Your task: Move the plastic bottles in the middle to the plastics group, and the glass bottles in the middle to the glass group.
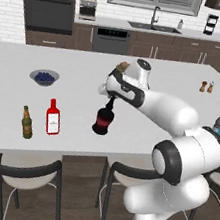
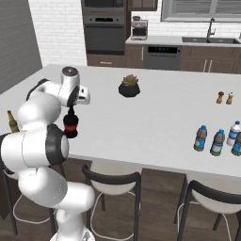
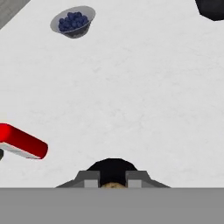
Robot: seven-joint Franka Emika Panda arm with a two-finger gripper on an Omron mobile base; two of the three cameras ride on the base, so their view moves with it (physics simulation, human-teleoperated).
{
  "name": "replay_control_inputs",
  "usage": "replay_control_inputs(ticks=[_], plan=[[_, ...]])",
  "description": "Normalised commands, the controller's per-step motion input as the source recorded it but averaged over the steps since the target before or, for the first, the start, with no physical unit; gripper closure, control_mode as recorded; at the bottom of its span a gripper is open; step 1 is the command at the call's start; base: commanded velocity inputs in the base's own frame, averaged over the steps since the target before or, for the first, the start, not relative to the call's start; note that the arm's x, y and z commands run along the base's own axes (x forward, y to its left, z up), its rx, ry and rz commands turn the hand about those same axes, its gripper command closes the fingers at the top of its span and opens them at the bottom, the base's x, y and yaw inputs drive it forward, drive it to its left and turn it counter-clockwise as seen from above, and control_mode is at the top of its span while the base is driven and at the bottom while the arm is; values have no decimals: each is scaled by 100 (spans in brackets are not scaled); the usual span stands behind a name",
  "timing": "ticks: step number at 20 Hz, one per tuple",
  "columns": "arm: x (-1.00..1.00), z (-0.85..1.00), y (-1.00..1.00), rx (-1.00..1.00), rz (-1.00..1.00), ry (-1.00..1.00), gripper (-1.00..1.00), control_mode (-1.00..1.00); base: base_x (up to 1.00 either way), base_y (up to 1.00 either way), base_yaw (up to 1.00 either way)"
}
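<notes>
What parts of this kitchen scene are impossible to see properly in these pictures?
- Left base view: the hand covers the black bottle's neck top.
- Right base view: the arm hides the bottom of the beer bottle.
- Hand view: the edge cuts off the red bottle.
- Bottle labels: too small to read.

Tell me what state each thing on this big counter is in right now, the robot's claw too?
Claw: shut on the black bottle's neck.
Black bottle: upright, held by the neck beside the red bottle.
Red bottle: standing upright, capped.
Brown beer bottle: standing upright.
Water bottles: upright, capped, clustered at the counter's right end.
Bowl: filled with blueberries.
Salt and pepper shakers: upright, side by side.
</notes>
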Motion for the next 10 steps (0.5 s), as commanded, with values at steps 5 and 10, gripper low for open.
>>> replay_control_inputs(ticks=[5,10], plan=[[-2,-1,89,0,0,0,100,-100,0,0,0],[3,-22,59,-2,0,0,100,-100,0,0,0]])
